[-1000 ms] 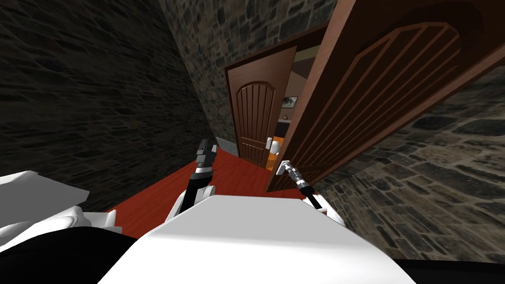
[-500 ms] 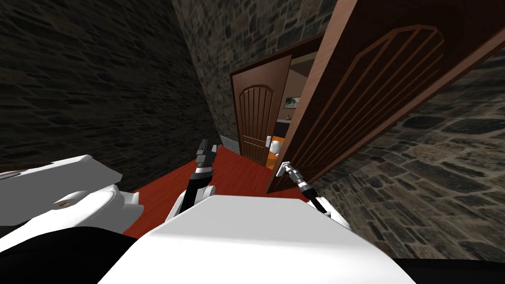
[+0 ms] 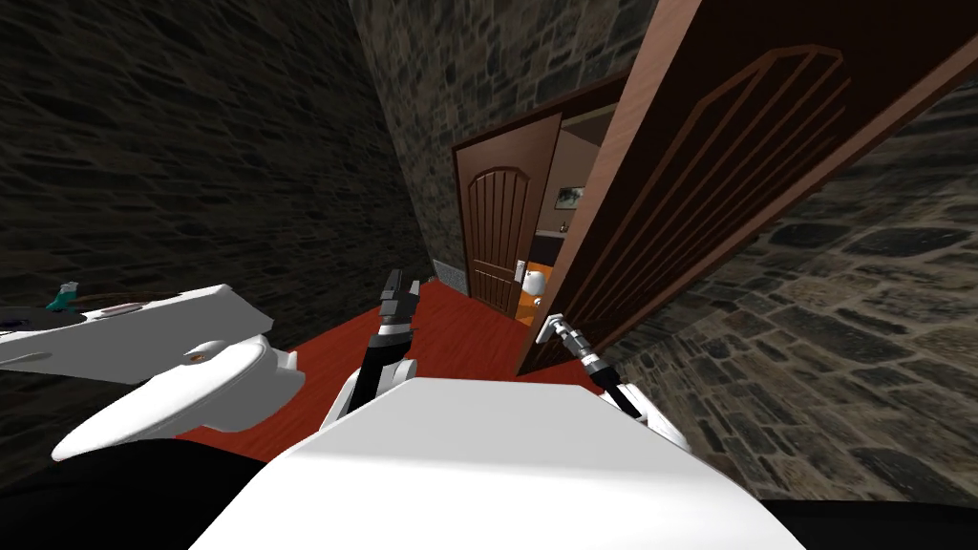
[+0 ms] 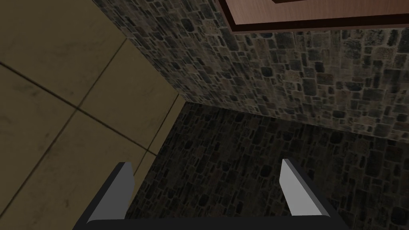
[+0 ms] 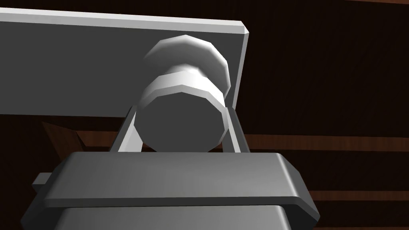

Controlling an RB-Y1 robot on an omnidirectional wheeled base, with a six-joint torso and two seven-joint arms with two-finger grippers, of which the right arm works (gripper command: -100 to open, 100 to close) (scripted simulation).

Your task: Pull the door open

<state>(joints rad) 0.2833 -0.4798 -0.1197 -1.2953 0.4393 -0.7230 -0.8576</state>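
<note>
Head view puts the brown panelled door (image 3: 726, 143) on the right, slanting out in front of a rough stone wall (image 3: 840, 315); its free edge runs down to the red floor (image 3: 458, 334) just ahead of the robot; between that edge and a second, smaller door (image 3: 497, 229) at the far end there is a narrow lit gap. Left of the floor strip a dark stone wall (image 3: 191, 143) closes the passage; a rounded white fixture (image 3: 191, 382) sits low against it, near the robot's left side; so the open floor is a slim wedge between the fixture and the door's edge.

The right arm reaches out straight and thin from beside the chest to the door, close to its free edge; the right gripper (image 3: 551, 327) meets the door there. From the right wrist view, a round grey knob (image 5: 181, 119) juts from a flat grey plate (image 5: 80, 68) on the dark door; the two fingers (image 5: 127, 133) press the knob's sides, clenched on it, with the knob's face close against the gripper's dark body.

The left arm stands forward over the red floor, well apart from the door; the left gripper (image 3: 396, 291) points ahead, blades spread wide, grasping nothing.
</note>
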